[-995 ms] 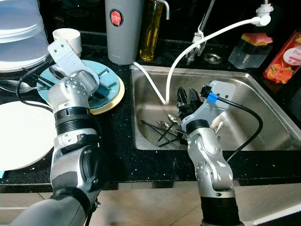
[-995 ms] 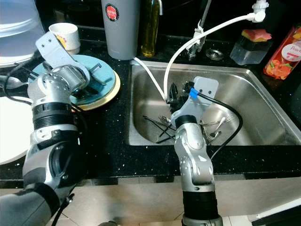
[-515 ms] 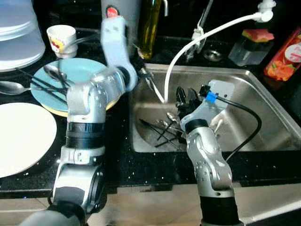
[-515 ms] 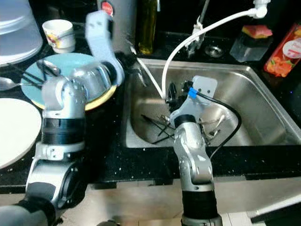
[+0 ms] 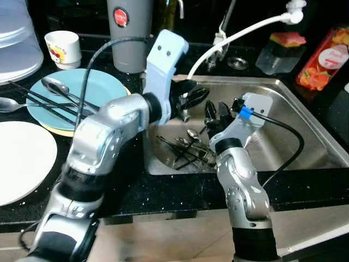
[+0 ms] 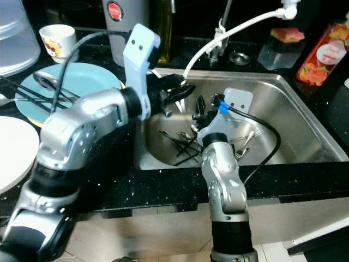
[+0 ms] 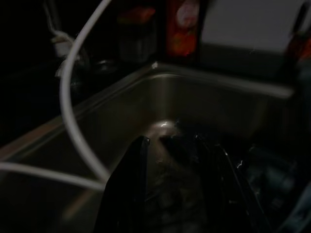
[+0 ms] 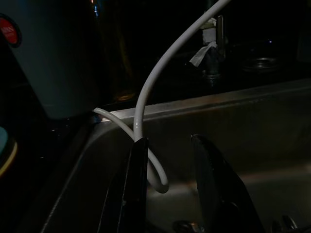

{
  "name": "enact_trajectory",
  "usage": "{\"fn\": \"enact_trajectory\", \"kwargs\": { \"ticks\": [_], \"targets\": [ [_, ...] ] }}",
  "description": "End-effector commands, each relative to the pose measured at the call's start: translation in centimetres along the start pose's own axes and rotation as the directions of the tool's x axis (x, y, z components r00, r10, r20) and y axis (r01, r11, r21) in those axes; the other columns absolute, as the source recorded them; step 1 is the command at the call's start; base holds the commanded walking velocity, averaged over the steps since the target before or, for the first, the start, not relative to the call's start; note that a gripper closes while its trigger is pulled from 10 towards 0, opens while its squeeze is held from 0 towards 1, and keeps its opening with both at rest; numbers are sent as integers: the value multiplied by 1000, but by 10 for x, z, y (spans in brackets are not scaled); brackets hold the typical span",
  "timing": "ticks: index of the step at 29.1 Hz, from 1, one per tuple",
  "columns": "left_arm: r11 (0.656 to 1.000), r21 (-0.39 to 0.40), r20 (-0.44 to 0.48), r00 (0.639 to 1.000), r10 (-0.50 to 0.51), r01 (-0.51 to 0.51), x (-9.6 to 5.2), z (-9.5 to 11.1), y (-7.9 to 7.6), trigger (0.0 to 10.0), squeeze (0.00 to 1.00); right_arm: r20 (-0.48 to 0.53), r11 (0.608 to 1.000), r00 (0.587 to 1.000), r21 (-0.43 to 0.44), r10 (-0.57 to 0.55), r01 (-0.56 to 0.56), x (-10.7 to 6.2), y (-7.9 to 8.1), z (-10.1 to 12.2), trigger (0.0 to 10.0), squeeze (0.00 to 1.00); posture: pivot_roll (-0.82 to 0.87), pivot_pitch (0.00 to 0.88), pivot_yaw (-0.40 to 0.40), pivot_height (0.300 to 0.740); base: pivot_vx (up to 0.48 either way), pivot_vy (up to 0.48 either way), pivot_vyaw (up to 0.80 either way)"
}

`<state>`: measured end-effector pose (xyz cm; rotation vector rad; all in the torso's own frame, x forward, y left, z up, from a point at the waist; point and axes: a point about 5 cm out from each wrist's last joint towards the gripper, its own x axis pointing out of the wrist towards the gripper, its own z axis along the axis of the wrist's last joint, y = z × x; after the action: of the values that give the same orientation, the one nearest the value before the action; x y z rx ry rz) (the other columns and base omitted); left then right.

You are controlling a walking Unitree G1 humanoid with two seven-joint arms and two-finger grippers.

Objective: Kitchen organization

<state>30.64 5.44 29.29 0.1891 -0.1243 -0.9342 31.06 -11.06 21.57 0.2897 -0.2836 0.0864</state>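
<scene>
across the black speckled stone counter (image 5: pixel 136 188), the stainless steel sink basin (image 5: pixel 297 128) sits at the right and takes most of the scene. beside it on the counter lie a large white plate (image 5: pixel 22 161) and a light blue plate (image 5: pixel 82 93) already carrying a metal spoon (image 5: pixel 52 84) and thin dark chopsticks (image 5: pixel 38 94). that looks like the sorted share of the job. what is left, by my reading, is the tangle of spoons, forks and dark chopsticks (image 5: pixel 188 147) on the sink floor.

the left gripper (image 5: pixel 188 98) reaches over the sink's back-left part, fingers spread and holding nothing. the right gripper (image 5: pixel 217 112) hangs just above the cutlery heap, fingers parted and empty too.

the head views give the whole layout: a grey cylinder container with a red badge (image 5: pixel 128 30), a small white printed cup (image 5: pixel 62 43), a thin white hose (image 5: pixel 240 33) curving into the basin. the left wrist view, dim, adds the wet basin floor beyond the left gripper; the right wrist view shows the hose looping down the back wall.
</scene>
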Motion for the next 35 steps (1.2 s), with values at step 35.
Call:
{"fn": "enact_trajectory", "kwargs": {
  "ticks": [35],
  "targets": [
    [823, 156, -48, 828, 559, -546, -76, -80, -20, 10000, 0, -143, 973, 963, 14, -227, 232, -33, -39, -47, 10000, 0, 262, 91, -90, 740, 0, 0, 0]
  ]
}}
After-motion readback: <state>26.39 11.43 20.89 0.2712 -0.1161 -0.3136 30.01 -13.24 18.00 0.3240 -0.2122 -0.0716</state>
